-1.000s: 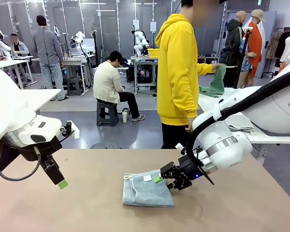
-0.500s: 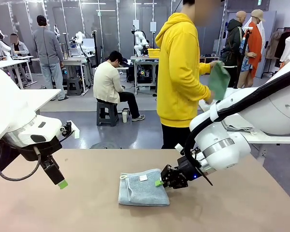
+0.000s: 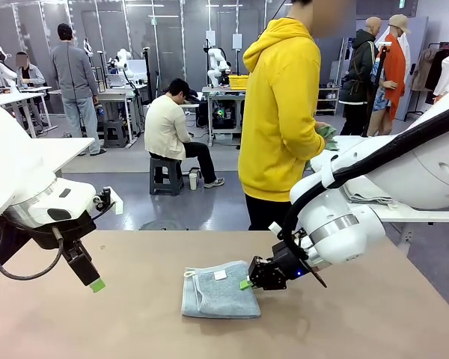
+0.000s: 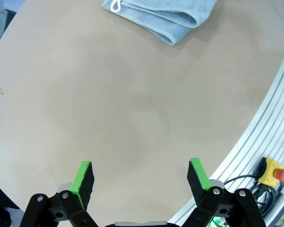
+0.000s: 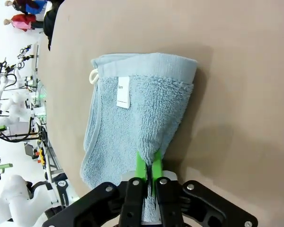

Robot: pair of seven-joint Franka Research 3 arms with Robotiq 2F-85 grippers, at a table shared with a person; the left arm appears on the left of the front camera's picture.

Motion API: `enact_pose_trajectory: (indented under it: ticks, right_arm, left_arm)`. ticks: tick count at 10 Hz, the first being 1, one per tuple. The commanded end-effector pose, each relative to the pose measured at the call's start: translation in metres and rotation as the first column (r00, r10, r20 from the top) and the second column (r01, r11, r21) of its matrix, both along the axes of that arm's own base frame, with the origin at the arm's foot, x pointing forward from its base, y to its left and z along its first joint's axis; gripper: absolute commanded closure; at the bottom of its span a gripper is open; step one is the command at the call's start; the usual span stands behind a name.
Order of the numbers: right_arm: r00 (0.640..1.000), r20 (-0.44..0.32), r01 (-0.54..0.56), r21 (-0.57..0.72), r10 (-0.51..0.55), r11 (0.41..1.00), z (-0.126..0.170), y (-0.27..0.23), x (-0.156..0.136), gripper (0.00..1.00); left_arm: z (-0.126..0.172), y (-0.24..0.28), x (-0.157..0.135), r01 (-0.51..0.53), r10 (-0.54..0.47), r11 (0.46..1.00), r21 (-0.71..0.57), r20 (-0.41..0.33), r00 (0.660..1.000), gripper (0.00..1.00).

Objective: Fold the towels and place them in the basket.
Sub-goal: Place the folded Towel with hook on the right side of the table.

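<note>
One grey-blue towel (image 3: 218,290) lies folded on the table (image 3: 135,329), its white label (image 3: 221,275) facing up. The right gripper (image 3: 247,283) sits at the towel's right edge, jaws pinched almost together on a fold of the cloth. The left gripper (image 4: 139,172) hangs above bare tabletop well to the towel's left, jaws spread wide and gripping nothing. Beyond the towel, a person (image 3: 280,112) holds a sea-green towel (image 3: 328,134).

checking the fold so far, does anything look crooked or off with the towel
Slightly. The grey-blue towel is folded unevenly: its layers don't line up, and it narrows toward the right hand, shut on its edge. Nothing spilled or damaged.
</note>
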State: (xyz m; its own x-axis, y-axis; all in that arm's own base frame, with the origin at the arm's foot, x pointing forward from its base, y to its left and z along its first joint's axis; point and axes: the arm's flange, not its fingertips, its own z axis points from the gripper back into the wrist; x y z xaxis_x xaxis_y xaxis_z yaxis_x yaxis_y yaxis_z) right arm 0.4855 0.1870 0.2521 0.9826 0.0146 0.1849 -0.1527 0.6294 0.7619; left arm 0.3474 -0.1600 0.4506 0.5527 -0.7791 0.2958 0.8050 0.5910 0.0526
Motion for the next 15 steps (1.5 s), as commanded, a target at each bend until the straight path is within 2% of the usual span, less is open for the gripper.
enact_pose_trajectory:
  ticks: [1,5,6,7,9,12,13,15]
  right_arm:
    - [1.0,-0.001,-0.008,-0.002,0.008,1.0,-0.001,-0.001,0.0,1.0]
    - [1.0,-0.001,-0.008,-0.002,0.008,1.0,-0.001,-0.001,0.0,1.0]
    - [1.0,0.0,-0.001,0.0,0.001,1.0,0.0,0.0,0.0,0.95]
    - [1.0,0.022,-0.005,-0.01,0.005,1.0,0.024,-0.017,-0.005,0.95]
    - [0.999,0.031,0.012,-0.041,-0.011,0.999,0.046,-0.064,-0.012,0.95]
    - [0.995,0.058,0.09,-0.096,-0.084,0.991,0.063,-0.14,-0.011,0.95]
    - [0.995,0.077,0.079,-0.145,-0.068,0.986,0.07,-0.172,-0.01,0.95]
    - [0.989,0.103,0.123,-0.172,-0.106,0.977,0.075,-0.227,-0.005,0.95]
  left_arm:
    - [-0.001,-0.001,0.001,-0.01,0.01,1.0,0.009,0.009,1.0,0.0]
    - [-0.001,-0.001,0.001,-0.01,0.01,1.0,0.009,0.009,1.0,0.0]
    - [-0.001,-0.001,0.001,-0.01,0.01,1.0,0.009,0.009,1.0,0.0]
    - [-0.001,-0.001,0.001,-0.01,0.01,1.0,0.009,0.009,1.0,0.0]
    - [-0.001,-0.001,0.001,-0.01,0.01,1.0,0.009,0.009,1.0,0.0]
    - [-0.001,-0.001,0.001,-0.01,0.01,1.0,0.009,0.009,1.0,0.0]
    - [-0.001,-0.001,0.001,-0.01,0.01,1.0,0.009,0.009,1.0,0.0]
    - [-0.001,-0.001,0.001,-0.01,0.01,1.0,0.009,0.009,1.0,0.0]
